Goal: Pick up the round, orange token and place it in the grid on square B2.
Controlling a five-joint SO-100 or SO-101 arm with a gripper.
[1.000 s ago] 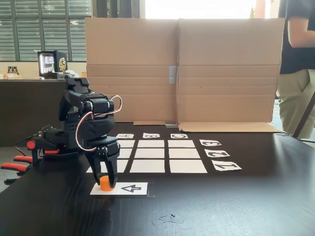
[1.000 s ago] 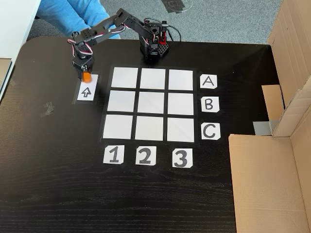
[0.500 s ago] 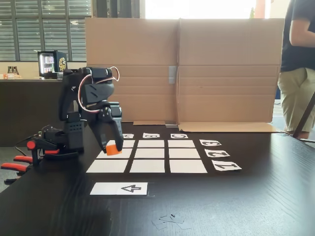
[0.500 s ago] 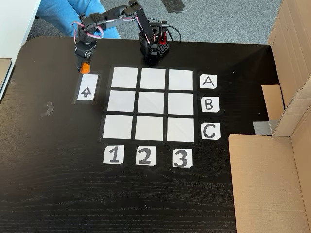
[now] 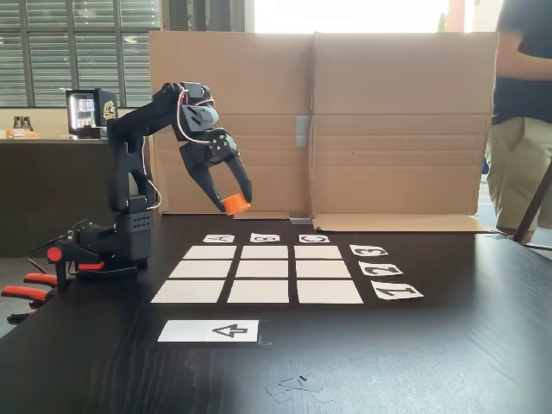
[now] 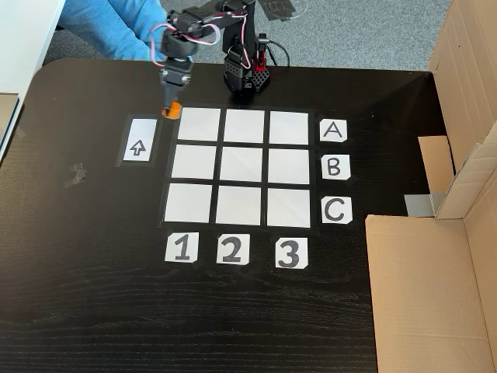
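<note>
The gripper [image 5: 233,200] hangs well above the table [image 6: 93,311], closed on the token [image 6: 170,111]; the air below it is unobstructed. The grid [image 6: 242,167] lies flat, every cell bare, including square B2 [image 6: 242,165] — nothing rises between the gripper and the centre. The arrow strip [image 6: 137,140] and the letter and number labels are flat paper. The arm base [image 6: 247,78] stands just beside the grid's far edge. Cardboard walls [image 5: 319,121] close off the side beyond the letter labels — well apart from the grid.
</note>
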